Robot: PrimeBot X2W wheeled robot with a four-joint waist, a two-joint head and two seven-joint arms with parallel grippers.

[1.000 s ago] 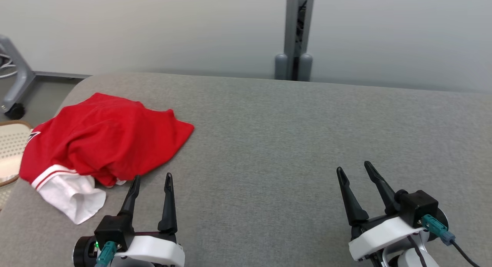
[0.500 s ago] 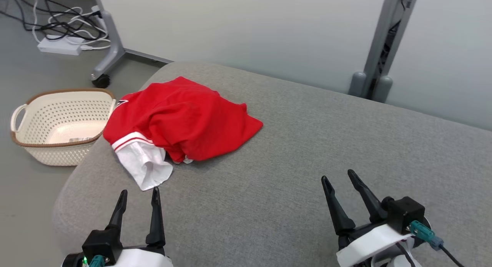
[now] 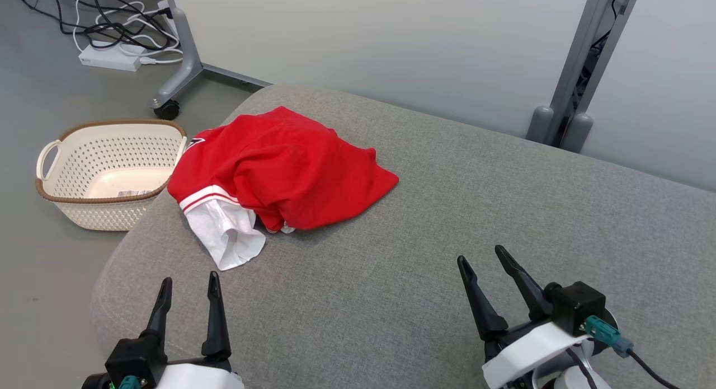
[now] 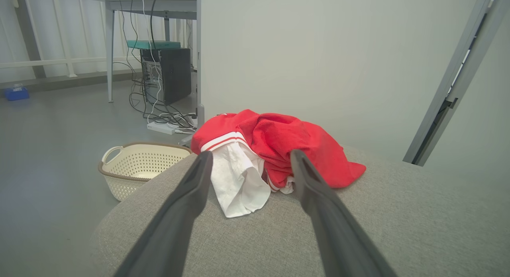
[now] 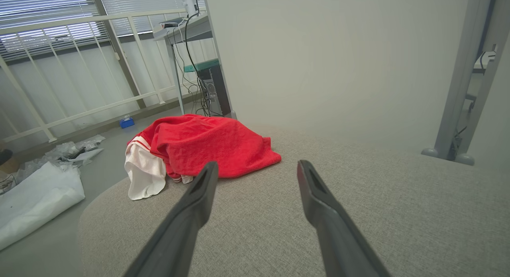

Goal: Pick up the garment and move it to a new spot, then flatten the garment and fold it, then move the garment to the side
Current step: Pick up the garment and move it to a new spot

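Observation:
A crumpled red garment (image 3: 285, 168) with a white, red-striped sleeve lies in a heap near the left end of the grey cushioned surface (image 3: 447, 221). It is also in the left wrist view as the garment (image 4: 279, 141) and in the right wrist view as the garment (image 5: 199, 143). My left gripper (image 3: 189, 281) hovers open near the front left corner, short of the white sleeve, nothing between its fingers. My right gripper (image 3: 484, 257) is open over bare cushion at the front right, well away from the garment.
A cream perforated basket (image 3: 106, 173) sits on the floor just left of the cushion's edge. A wheeled stand leg (image 3: 179, 70) and cables lie behind it. A grey post (image 3: 582, 75) stands by the wall at the back right. White sheeting (image 5: 36, 201) lies on the floor.
The head view has swung left, bringing the basket and floor into view and shifting the garment toward the middle. Both grippers stay open; the garment lies as before.

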